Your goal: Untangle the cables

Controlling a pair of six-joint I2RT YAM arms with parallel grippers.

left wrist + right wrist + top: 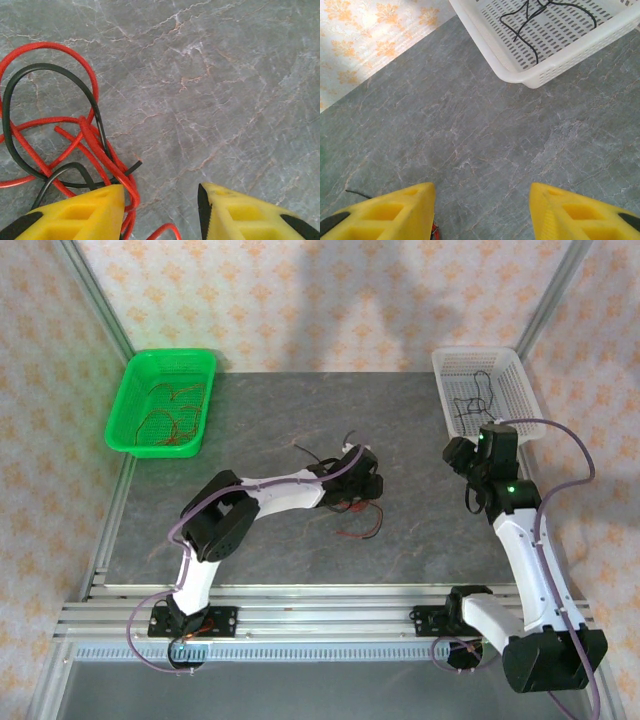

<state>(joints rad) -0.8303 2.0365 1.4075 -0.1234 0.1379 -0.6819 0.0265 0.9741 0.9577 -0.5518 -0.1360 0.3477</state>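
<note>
1. Mid-table, a tangle (85,135) of cord-thick red and black cables lies in loose, overlapping loops on the grey stone-patterned table (225,100). A black loop sits inside a wider red one, red strands cross in the middle, and one black cut end pokes free.
2. The tangle sits at the left gripper (160,210), off to one side of it. Strands run under the tip of one yellow finger (75,212), while a red strand loops into the gap between the fingers. From above, more red strands (358,523) trail out on the gripper's near side.
3. The left gripper is part open and grips nothing; whether that finger actually touches the strands cannot be told.
4. The right gripper (480,210) hangs over the table well to the right of the tangle, also part open and empty. A black cable tip (357,192) lies on the table far off to its left, by the tangle.
5. Beyond it, at the far right edge, a white basket (520,75) holds a thin black cable (530,25) in a loose curl.
6. In the far left corner, a green basket (125,410) holds red cables (170,415) in a loose heap.
</note>
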